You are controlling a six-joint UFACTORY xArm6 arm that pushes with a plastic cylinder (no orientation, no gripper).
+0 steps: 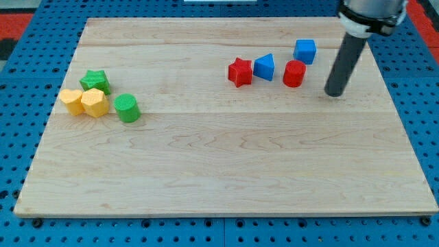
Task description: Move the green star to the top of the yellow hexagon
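Observation:
The green star sits at the view's left of the wooden board, touching the top of the yellow hexagon. A yellow block of unclear shape lies against the hexagon's left side. A green cylinder stands just right of the hexagon. My tip rests on the board at the view's upper right, far from the green star and just right of the red cylinder.
A red star, a blue triangle and a blue cube lie near the red cylinder at the upper right. The board lies on a blue pegboard surface.

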